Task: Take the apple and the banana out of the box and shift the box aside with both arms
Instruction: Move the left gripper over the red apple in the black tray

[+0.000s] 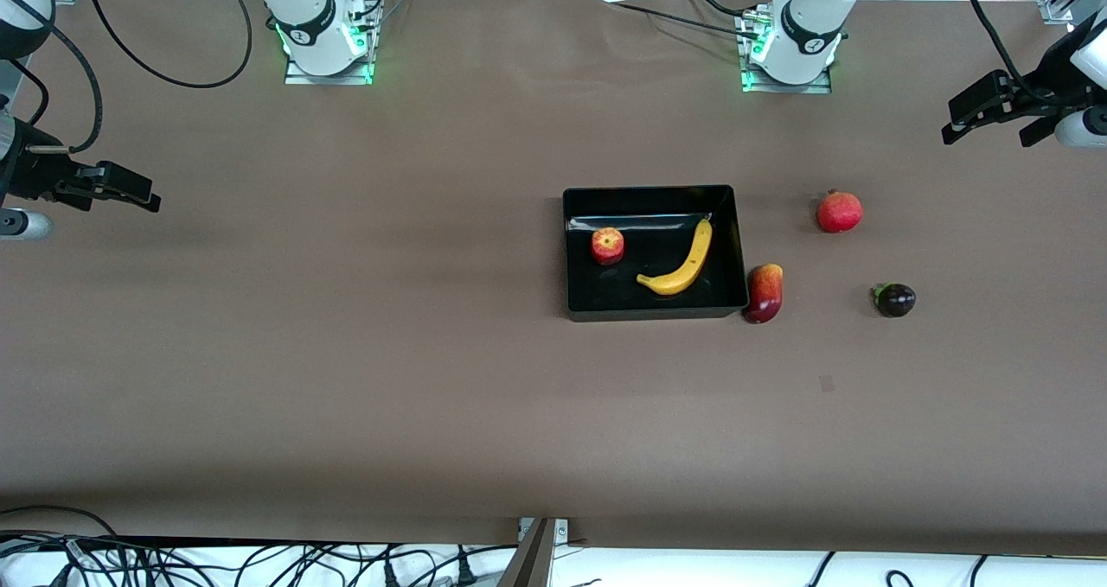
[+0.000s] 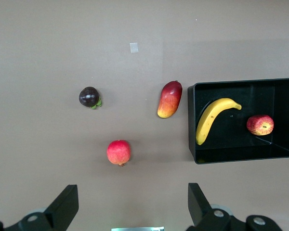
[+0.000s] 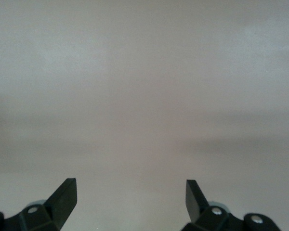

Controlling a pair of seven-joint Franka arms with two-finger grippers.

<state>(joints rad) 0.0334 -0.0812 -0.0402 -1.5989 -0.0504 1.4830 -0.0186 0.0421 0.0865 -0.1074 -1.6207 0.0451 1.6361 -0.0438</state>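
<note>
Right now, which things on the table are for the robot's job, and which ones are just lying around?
For the job:
- apple, in the box
- banana, in the box beside the apple
- box, black
- left claw and right claw, both open, waiting at the table's ends

Just lying about:
- red-yellow oval fruit, against the box
- big red round fruit
- dark purple fruit

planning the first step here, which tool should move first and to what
Probably the left tool: it hangs open at the left arm's end of the table, closer to the box than the open right tool. Bringing it over the banana seems sensible, since banana and apple both still lie in the box, apart from each other.
</note>
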